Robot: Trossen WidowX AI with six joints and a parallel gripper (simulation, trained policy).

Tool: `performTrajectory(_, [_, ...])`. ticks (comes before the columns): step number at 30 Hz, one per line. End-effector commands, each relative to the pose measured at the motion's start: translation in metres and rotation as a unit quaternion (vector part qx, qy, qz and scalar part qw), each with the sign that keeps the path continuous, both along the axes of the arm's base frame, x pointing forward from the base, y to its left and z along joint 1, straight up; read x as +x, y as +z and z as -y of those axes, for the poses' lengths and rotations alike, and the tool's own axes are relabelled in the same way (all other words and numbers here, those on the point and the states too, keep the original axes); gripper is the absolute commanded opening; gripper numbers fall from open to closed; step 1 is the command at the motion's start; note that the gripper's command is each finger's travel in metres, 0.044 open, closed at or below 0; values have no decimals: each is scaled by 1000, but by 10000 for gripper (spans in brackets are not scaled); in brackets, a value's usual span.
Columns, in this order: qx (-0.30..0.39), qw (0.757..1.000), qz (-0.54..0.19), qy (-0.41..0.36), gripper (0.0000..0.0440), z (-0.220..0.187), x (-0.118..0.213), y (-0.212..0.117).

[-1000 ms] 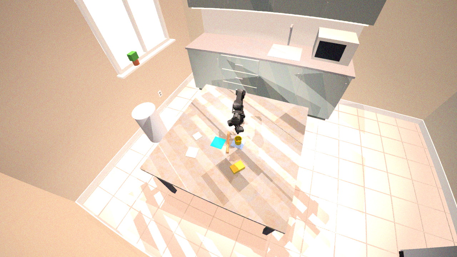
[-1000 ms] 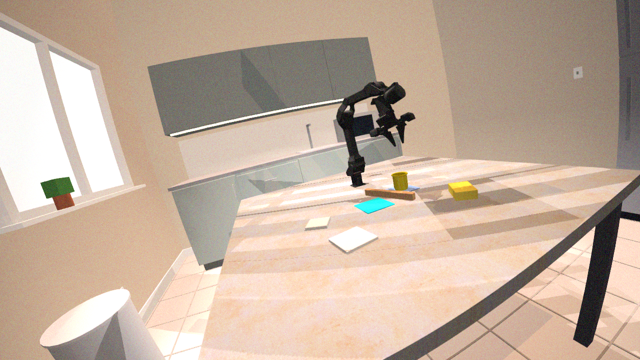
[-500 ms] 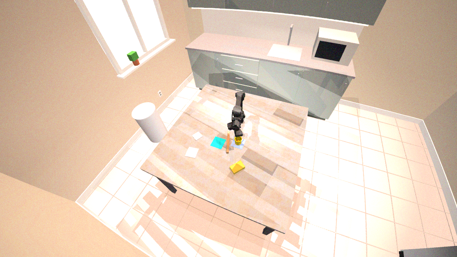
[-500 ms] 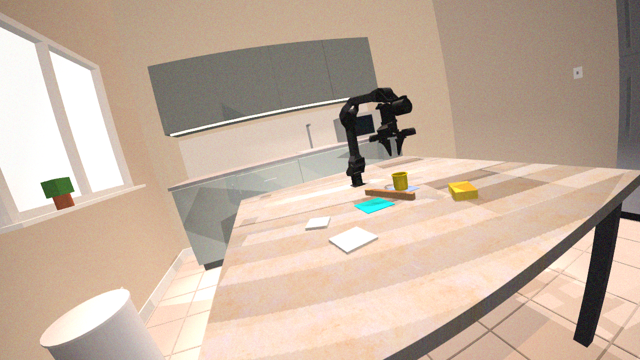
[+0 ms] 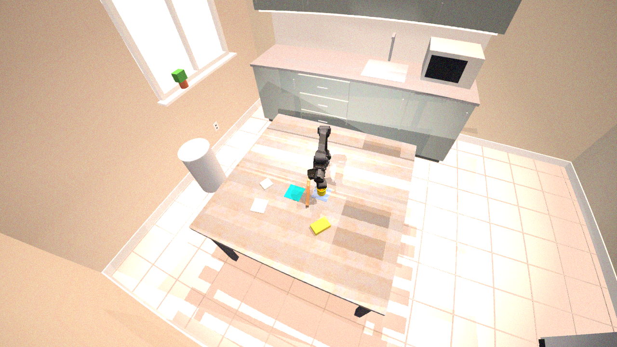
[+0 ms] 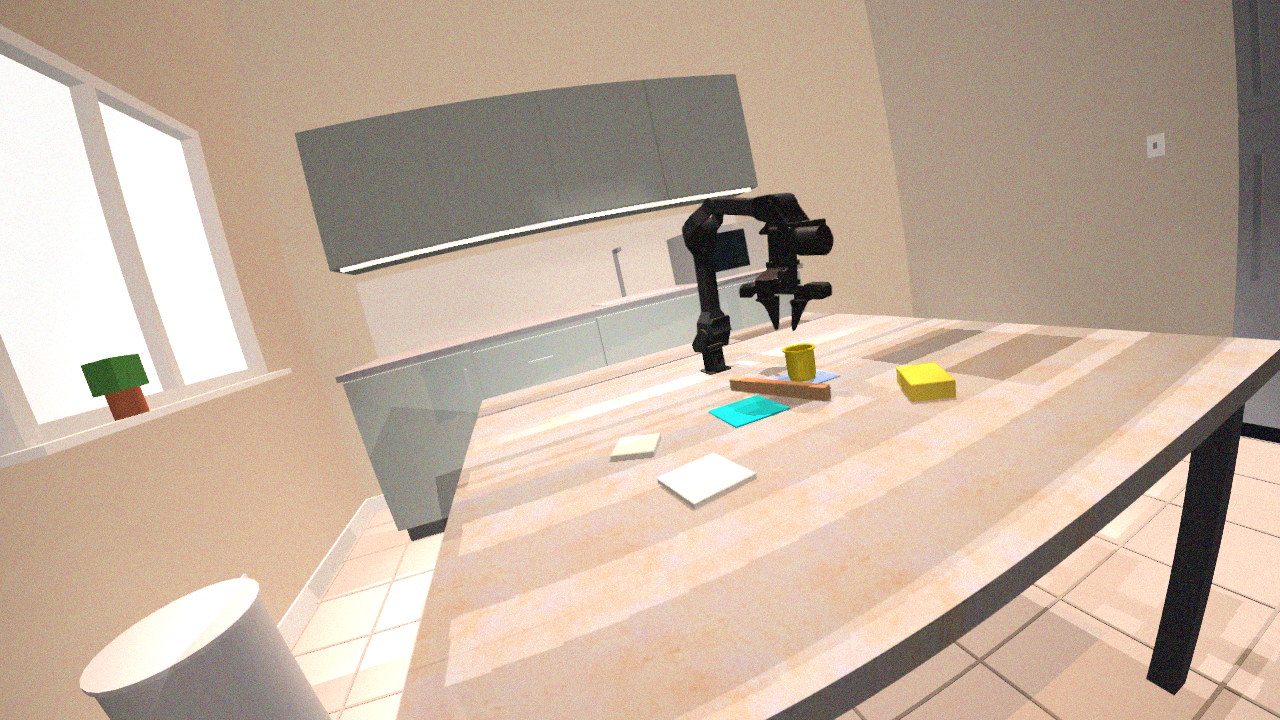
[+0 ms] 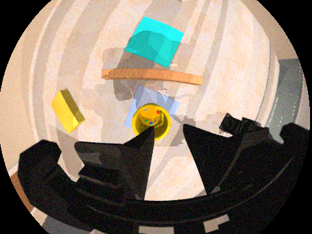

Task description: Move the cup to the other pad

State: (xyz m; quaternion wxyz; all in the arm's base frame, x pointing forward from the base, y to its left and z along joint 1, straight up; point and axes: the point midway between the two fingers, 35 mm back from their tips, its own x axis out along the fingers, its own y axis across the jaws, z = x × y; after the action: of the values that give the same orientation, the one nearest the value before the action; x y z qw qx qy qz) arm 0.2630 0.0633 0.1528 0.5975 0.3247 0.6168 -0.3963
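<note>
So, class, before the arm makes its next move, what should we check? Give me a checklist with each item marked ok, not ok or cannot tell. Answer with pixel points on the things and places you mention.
1. Cup (image 5: 321, 192) (image 6: 800, 363) (image 7: 156, 134) upright on the blue pad (image 5: 326, 198) (image 6: 827, 376) (image 7: 130, 118): ok.
2. Marbles (image 7: 151, 123) inside the cup: ok for those visible; full count cannot tell.
3. Gripper (image 6: 785, 328) (image 7: 168, 128) open, fingers apart: ok.
4. Fingers down at the cup, ready to grip: not ok, they hang above it.
5. Turquoise pad (image 5: 294, 193) (image 6: 750, 411) (image 7: 156, 42) free to take the cup: ok.
6. Direct low path between pads: not ok, the wooden bar (image 5: 308, 193) (image 6: 778, 388) (image 7: 153, 74) lies between.

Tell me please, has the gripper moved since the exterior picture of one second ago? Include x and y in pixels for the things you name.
Yes. In the exterior view the gripper (image 5: 321, 185) (image 6: 785, 327) (image 7: 168, 128) has come down, nearer to the yellow cup (image 5: 321, 192) (image 6: 800, 363) (image 7: 152, 121).
</note>
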Motion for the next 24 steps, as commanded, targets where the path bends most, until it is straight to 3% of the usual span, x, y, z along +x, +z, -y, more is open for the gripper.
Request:
performTrajectory(1, [-10, 1000, -13, -6, 185, 1, -2, -13])
performTrajectory(24, [-28, 998, -45, 19, 191, 1, -13, -79])
